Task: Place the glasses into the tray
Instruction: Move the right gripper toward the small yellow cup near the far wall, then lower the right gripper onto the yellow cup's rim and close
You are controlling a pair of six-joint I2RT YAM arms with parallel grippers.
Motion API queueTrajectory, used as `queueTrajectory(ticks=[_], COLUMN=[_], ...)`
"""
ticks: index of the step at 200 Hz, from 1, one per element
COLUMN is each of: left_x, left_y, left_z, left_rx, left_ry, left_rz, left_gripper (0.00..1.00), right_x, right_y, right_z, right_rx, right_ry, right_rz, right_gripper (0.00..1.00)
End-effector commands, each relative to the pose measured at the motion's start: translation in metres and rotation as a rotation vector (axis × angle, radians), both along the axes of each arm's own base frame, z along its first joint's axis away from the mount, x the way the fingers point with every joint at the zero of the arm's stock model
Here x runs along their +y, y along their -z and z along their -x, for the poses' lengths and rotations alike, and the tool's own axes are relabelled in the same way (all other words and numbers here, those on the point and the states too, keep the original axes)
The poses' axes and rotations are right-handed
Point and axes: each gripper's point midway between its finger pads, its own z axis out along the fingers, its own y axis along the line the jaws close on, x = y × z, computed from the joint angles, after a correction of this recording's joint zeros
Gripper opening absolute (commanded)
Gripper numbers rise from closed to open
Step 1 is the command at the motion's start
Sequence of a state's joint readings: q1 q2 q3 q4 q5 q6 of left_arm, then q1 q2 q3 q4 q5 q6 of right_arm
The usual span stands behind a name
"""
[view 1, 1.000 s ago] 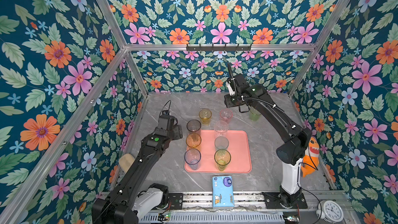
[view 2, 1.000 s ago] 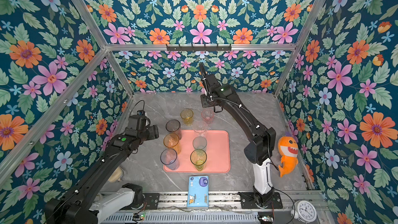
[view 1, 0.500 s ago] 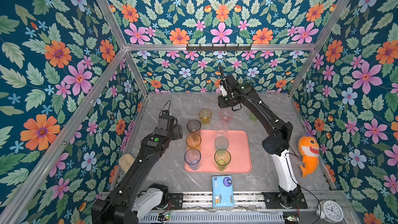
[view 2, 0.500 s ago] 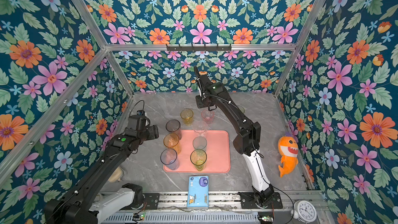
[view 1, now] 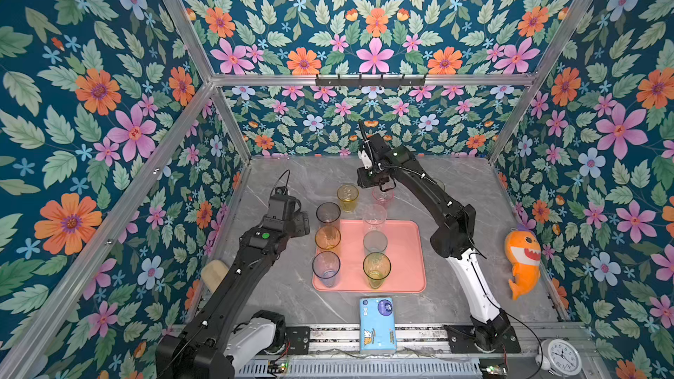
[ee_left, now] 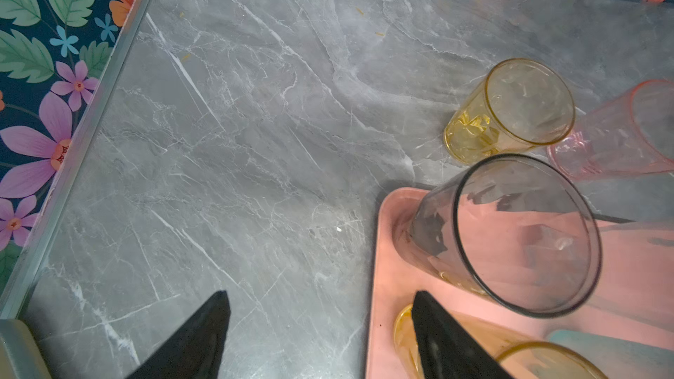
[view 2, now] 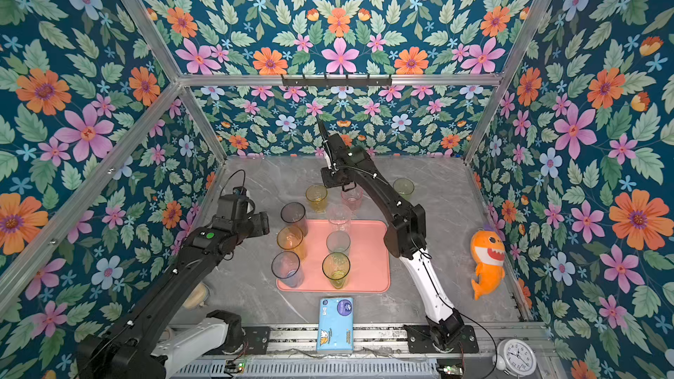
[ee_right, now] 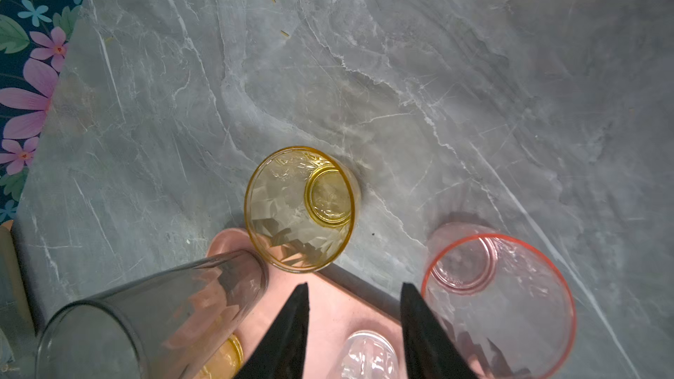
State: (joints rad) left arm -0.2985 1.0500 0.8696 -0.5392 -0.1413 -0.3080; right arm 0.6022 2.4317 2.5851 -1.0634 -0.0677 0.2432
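The right jaws stood partly parted and empty above the far edge of the tray (ee_right: 339, 315). They hung between the yellow glass (ee_right: 299, 209) and the pink glass (ee_right: 499, 308), both on the tabletop (ee_right: 437, 85) at the tray's 12 o'clock. The left jaws gaped wide and empty at the tray's 10 o'clock, beside the smoky grey glass (ee_left: 510, 235). We judged that one right finger, close by the pink rim, could clip and topple that glass on descent, or nudge the clear glass (ee_right: 368, 355) below. Only a top view showed a pale green glass (view 2: 403, 187) at 1 o'clock, which neither wrist view caught.
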Motion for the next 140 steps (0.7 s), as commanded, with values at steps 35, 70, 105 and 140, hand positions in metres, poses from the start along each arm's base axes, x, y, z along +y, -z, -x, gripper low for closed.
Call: queueTrajectory(ticks=[35, 70, 105, 140], left_x=[-0.001, -0.001, -0.001, -0.001], left_y=[0.001, 0.001, 0.001, 0.001], left_z=[-0.001, -0.001, -0.001, -0.002], left_rx=[-0.001, 0.000, -0.002, -0.001], left_ry=[0.009, 0.009, 0.010, 0.010], left_rz=[-0.007, -0.007, -0.005, -0.005], left_gripper=[0.81, 0.82, 0.81, 0.82], right_x=[0.020, 0.030, 0.031, 0.033], right_y=[0.013, 0.021, 0.029, 0.036], right_z=[-0.005, -0.009, -0.012, -0.015], right_rx=[-0.011, -0.029, -0.033, -0.038], right_ry=[-0.018, -0.014, 0.006, 0.017], right_rz=[-0.025, -0.020, -0.004, 0.005], right_gripper=[0.43, 0.43, 0.43, 0.43])
